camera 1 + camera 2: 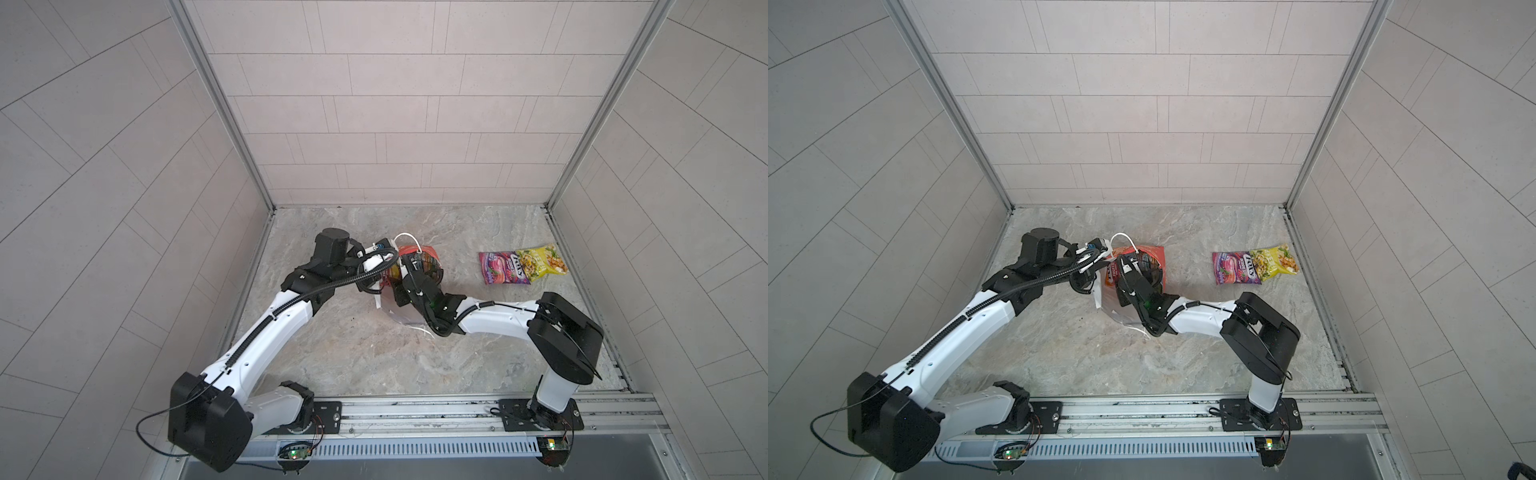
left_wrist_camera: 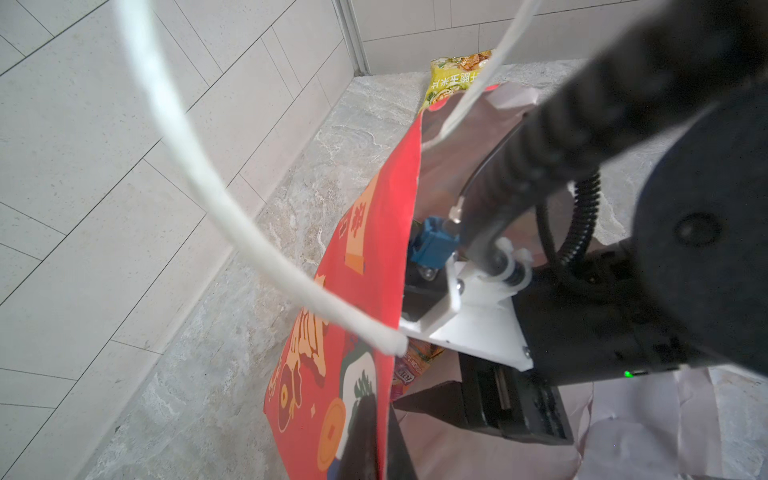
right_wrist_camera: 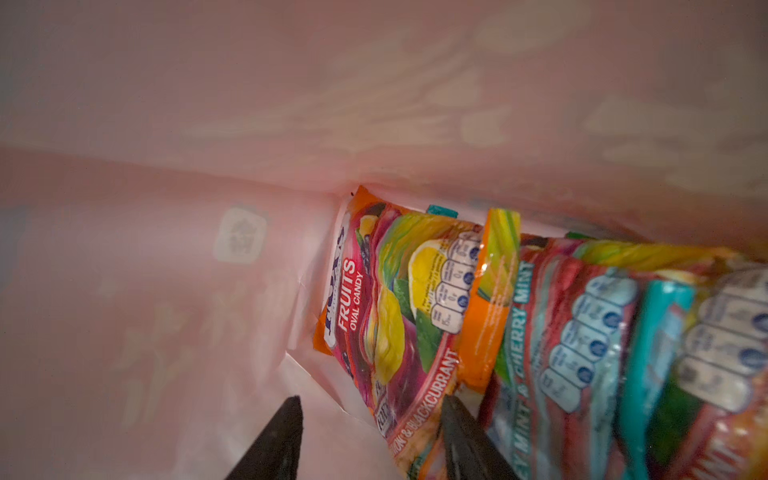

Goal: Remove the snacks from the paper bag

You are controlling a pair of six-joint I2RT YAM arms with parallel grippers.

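a: start from the left. what's that arm doing?
b: my left gripper [image 2: 380, 444] is clamped fully closed on the side wall of the paper bag [image 1: 430, 253]. one dark finger [image 2: 361, 436] is on the glossy red outside, the other on the matte white inside. a soft white cord handle [image 2: 199, 166] loops past the lens, one loop that i can follow.
a: and the bag itself?
b: it's in the middle of the table [image 1: 374, 361], a smooth grey marbled slab. the bag is stiff creased paper with gold print, mouth pulled wide. whether it leans or lies flat i can't tell.
a: right arm?
b: my right gripper [image 3: 372, 415] is deep inside the bag. its two pointed black fingers [image 3: 274, 440] are apart with nothing gripped. one tip is at the edge of the red packet [image 3: 365, 299], a flat crinkly foil pouch marked "fruits oval candy".
a: how many in there?
b: i count at least three, packed side by side: the red one, a cherry mint packet [image 3: 561, 332] beside it, then another fruit packet [image 3: 660, 328]. past that it blurs.
a: anything outside the bag?
b: two, well to the right of it on the table: a purple packet [image 1: 500, 268] and a yellow packet [image 1: 544, 259]. both are flat, shiny and roughly rectangular, touching along one edge.
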